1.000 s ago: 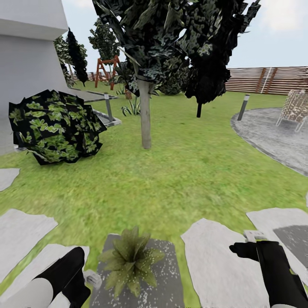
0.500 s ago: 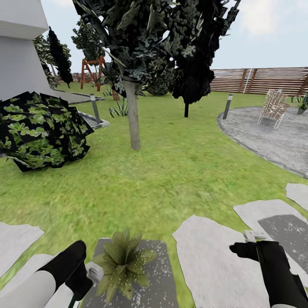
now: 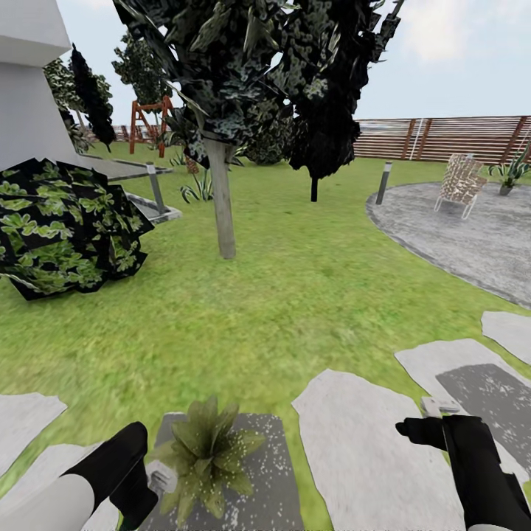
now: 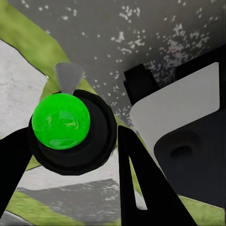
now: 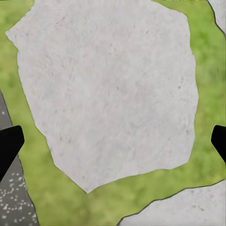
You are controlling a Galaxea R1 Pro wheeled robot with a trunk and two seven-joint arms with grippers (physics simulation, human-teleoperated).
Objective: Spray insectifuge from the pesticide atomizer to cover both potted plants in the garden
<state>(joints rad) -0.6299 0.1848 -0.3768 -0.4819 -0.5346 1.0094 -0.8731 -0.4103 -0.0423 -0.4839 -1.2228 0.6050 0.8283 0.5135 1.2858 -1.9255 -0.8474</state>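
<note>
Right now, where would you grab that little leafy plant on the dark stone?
Probably low, at the pot, coming in from the side under the leaves of the potted plant. They fan out in a rosette that hides the pot from above, so a top grab would only crush leaves. The open right gripper is free.

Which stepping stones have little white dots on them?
The two dark grey ones: the slab under the potted plant, and the dark slab at far right. The pale stone between them has no specks.
</note>
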